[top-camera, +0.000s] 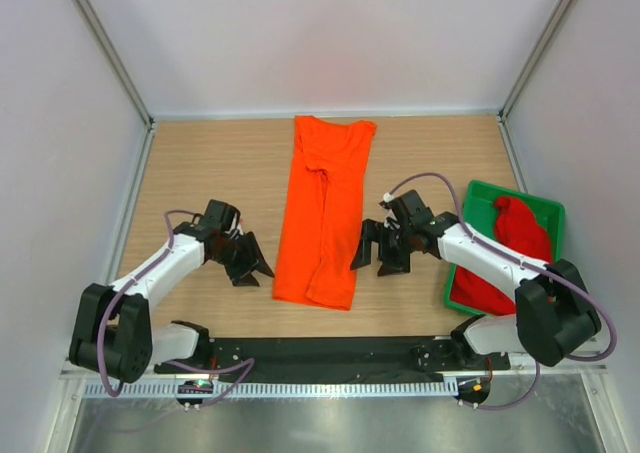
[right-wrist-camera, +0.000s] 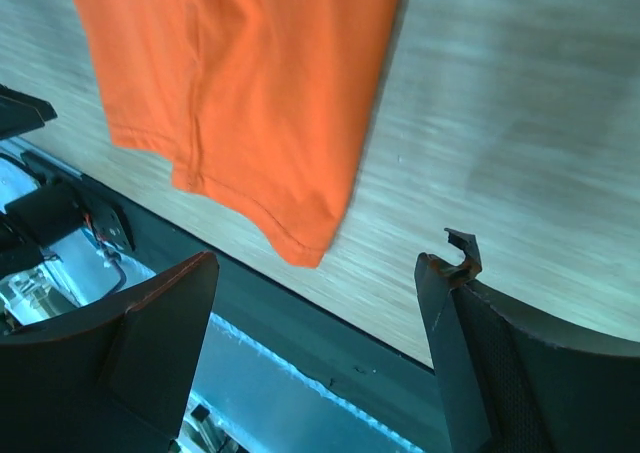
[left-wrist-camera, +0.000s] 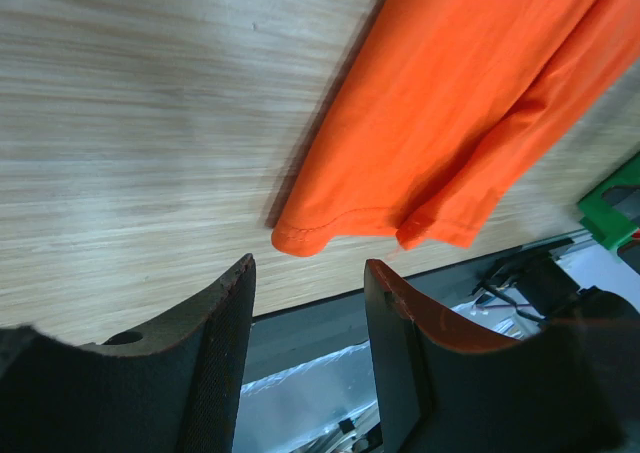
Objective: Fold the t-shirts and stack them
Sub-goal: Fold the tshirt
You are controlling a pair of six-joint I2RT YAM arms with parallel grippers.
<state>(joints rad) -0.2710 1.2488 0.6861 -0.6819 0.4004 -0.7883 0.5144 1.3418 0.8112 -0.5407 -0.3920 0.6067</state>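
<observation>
From above we see the orange t-shirt point(top-camera: 322, 213) folded into a long strip mid-table, and the red t-shirt point(top-camera: 515, 243) heaped in the green tray point(top-camera: 480, 195) at right. In the left wrist view, the left gripper point(left-wrist-camera: 310, 303) has its jaws apart and empty by the shirt's near hem. In the right wrist view, the right gripper point(right-wrist-camera: 320, 273) has its jaws wide apart and empty.

we see the orange t-shirt point(right-wrist-camera: 240, 93) hem end flat on the wooden table point(right-wrist-camera: 520, 123), layered corner pointing toward our right gripper point(right-wrist-camera: 322, 265), its fingers spread wide, nothing between them, black edge strip point(right-wrist-camera: 300, 323) below the tabletop
</observation>
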